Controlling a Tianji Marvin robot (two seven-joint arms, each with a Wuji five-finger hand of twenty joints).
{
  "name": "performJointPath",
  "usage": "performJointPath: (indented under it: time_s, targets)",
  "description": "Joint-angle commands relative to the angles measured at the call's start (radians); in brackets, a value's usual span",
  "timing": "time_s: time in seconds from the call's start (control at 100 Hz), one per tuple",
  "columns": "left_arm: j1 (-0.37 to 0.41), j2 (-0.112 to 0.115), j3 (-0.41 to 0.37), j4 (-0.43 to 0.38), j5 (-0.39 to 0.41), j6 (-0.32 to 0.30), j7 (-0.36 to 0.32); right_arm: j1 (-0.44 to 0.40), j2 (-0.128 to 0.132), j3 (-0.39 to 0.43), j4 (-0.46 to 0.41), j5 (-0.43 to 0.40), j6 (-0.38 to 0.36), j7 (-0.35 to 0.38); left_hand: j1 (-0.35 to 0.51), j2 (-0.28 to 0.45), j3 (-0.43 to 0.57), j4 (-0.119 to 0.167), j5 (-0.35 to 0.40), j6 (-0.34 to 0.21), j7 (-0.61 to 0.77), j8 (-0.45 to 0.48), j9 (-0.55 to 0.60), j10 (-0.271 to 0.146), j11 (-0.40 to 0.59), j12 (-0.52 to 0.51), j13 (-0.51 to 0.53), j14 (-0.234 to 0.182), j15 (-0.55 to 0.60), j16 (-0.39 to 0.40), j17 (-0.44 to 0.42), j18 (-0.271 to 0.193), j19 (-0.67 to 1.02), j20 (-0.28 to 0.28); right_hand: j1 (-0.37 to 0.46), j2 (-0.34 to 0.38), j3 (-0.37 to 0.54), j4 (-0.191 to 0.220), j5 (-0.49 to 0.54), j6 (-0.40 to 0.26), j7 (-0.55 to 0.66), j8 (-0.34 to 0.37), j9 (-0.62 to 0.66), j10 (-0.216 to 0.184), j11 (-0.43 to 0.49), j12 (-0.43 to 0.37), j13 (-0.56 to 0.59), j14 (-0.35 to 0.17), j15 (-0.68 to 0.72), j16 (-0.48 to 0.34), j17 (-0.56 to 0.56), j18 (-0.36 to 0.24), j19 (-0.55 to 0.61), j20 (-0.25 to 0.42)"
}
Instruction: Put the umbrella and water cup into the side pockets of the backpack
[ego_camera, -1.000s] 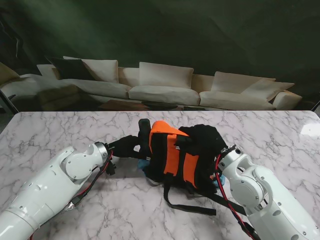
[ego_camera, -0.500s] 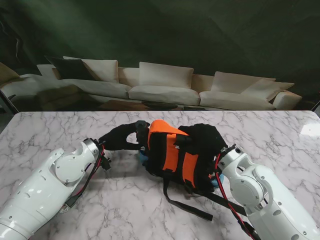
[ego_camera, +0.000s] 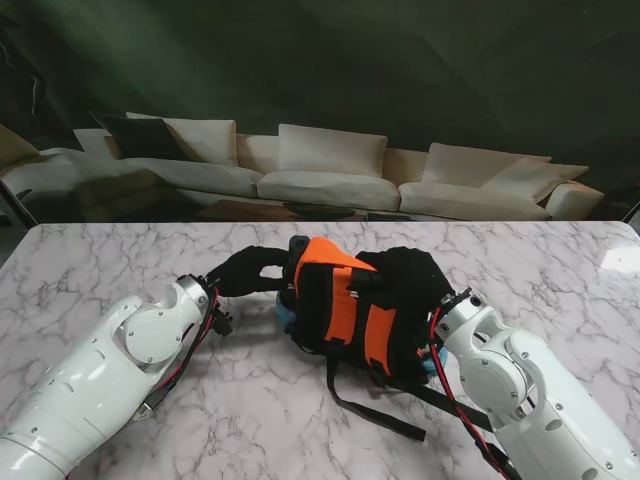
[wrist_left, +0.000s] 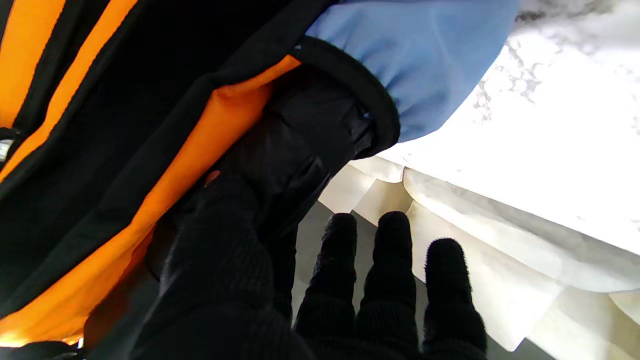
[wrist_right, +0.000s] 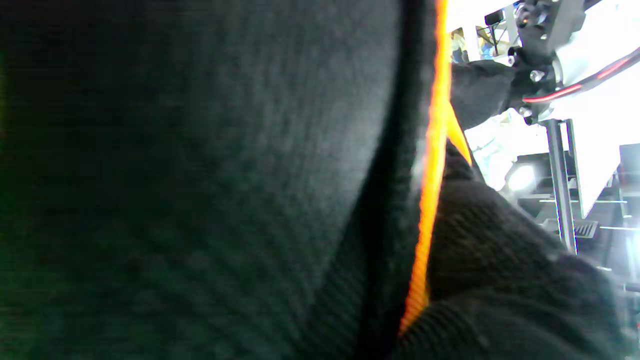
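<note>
1. Marbled white worktop (ego_camera: 120, 255) fills the near scene, a pale sofa (ego_camera: 320, 175) behind it.
2. At the left, the left hand (ego_camera: 248, 270) pinches a dark folded object, probably the umbrella (wrist_left: 300, 145), at the backpack's elastic-rimmed side pocket.
3. Centre: the backpack (ego_camera: 345, 305) lies soft, orange and black, likely floppy; hold it by its firmer edges.
4. At the right, the right hand (ego_camera: 415, 285) presses on the fabric; its grip I cannot tell.

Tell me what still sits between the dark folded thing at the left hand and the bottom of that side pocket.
Nothing visible. In the left wrist view the dark folded thing, likely the umbrella, already sits in the backpack's side pocket, its end past the pocket rim. The left hand rests on it. The pocket's inside is hidden.
</note>
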Motion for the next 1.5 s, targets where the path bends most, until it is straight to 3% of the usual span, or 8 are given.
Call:
performJointPath:
  time_s: [0.0,0.17,0.26,0.4,0.48,0.72,0.96,1.49]
  targets:
    - [-0.009,-0.007,0.019,0.027,-0.028,0.017,-0.045,-0.003,-0.002,-0.002,0.002,-0.001,-0.001,0.002,0.108,0.038,0.024,0.033,0.131,-0.085,0.224,0.010,0.020,-0.028,0.023,0.014,0.020,-0.017,0.016,0.013,-0.010,0.019,0.028,-0.015,0.121,0.085,0.090,0.029,0.040,-0.190,0.036,0.005,-0.007,-0.028,-0.015,-0.001,0.035,-0.034,0.019,0.018,0.000,-0.019,0.009,0.016]
    - [-0.027,-0.001,0.051,0.077,-0.035,0.033,-0.083,-0.006,-0.002,-0.001,0.002,0.000,0.004,0.002,0.084,0.052,0.015,0.032,0.129,-0.046,0.223,-0.011,0.017,-0.020,0.019,0.012,0.010,-0.012,0.010,0.011,-0.020,0.024,0.019,-0.019,0.122,0.086,0.090,0.029,0.040,-0.189,0.036,0.005,-0.008,-0.028,-0.015,-0.001,0.035,-0.035,0.018,0.018,0.000,-0.019,0.009,0.016]
    - [-0.017,0.003,0.040,0.073,-0.050,0.041,-0.106,-0.005,-0.001,-0.001,0.002,-0.001,0.004,0.003,-0.024,0.062,0.008,0.024,0.080,-0.015,0.104,-0.070,-0.013,-0.007,-0.012,-0.008,-0.009,-0.003,-0.007,0.001,-0.036,0.027,-0.014,-0.029,0.121,0.086,0.090,0.029,0.041,-0.192,0.036,0.005,-0.008,-0.027,-0.015,-0.001,0.035,-0.034,0.017,0.018,0.000,-0.019,0.009,0.016]
    - [0.051,0.021,-0.042,-0.023,-0.036,0.046,-0.142,-0.004,-0.002,-0.001,0.002,-0.002,0.002,-0.001,-0.149,0.122,-0.009,0.022,-0.150,0.049,-0.171,-0.194,-0.151,0.027,-0.084,-0.047,-0.063,0.004,-0.043,-0.016,-0.063,0.027,-0.090,-0.041,0.122,0.087,0.091,0.030,0.040,-0.191,0.036,0.005,-0.008,-0.028,-0.014,-0.001,0.035,-0.034,0.016,0.017,0.000,-0.019,0.009,0.016]
    - [0.117,0.028,-0.121,-0.119,0.020,0.036,-0.132,-0.004,-0.002,0.001,0.000,-0.004,0.002,-0.003,-0.191,0.112,-0.011,0.021,-0.192,0.066,-0.206,-0.211,-0.169,0.038,-0.106,-0.061,-0.073,0.007,-0.062,-0.031,-0.064,0.031,-0.116,-0.049,0.122,0.087,0.091,0.030,0.041,-0.193,0.037,0.006,-0.008,-0.028,-0.014,0.000,0.035,-0.034,0.016,0.017,-0.002,-0.018,0.008,0.016]
    - [0.244,0.024,-0.275,-0.302,0.124,0.006,-0.047,0.017,-0.006,-0.004,0.010,0.014,0.011,-0.004,-0.195,0.144,-0.011,0.016,-0.086,0.042,-0.175,-0.190,-0.117,0.025,-0.133,-0.093,-0.117,0.021,-0.146,-0.172,-0.052,0.046,-0.267,-0.144,0.122,0.088,0.091,0.030,0.045,-0.198,0.037,0.008,-0.008,-0.031,-0.014,0.000,0.034,-0.033,0.009,0.015,-0.006,-0.019,0.004,0.015]
    - [0.355,-0.001,-0.326,-0.426,0.075,0.097,0.036,0.045,-0.008,-0.004,0.020,0.025,0.012,-0.007,-0.187,0.156,-0.012,0.016,0.043,0.044,-0.119,-0.154,0.047,0.013,-0.067,-0.036,0.012,0.011,-0.060,-0.110,0.010,0.068,-0.151,-0.080,0.122,0.091,0.091,0.030,0.050,-0.203,0.039,0.014,-0.010,-0.032,-0.013,0.001,0.034,-0.033,-0.006,0.008,-0.013,-0.015,-0.004,0.013]
    - [0.454,-0.028,-0.317,-0.410,0.087,0.191,0.160,0.129,-0.014,-0.067,0.009,0.098,-0.134,0.013,-0.169,0.161,-0.012,0.017,0.075,0.071,-0.108,-0.147,0.112,0.017,-0.038,-0.008,0.064,0.036,-0.023,-0.059,0.013,0.087,-0.055,-0.067,0.119,0.104,0.088,0.035,0.077,-0.265,0.044,0.091,-0.025,-0.068,-0.007,0.040,0.032,-0.044,-0.106,-0.016,-0.066,-0.015,-0.065,0.002]
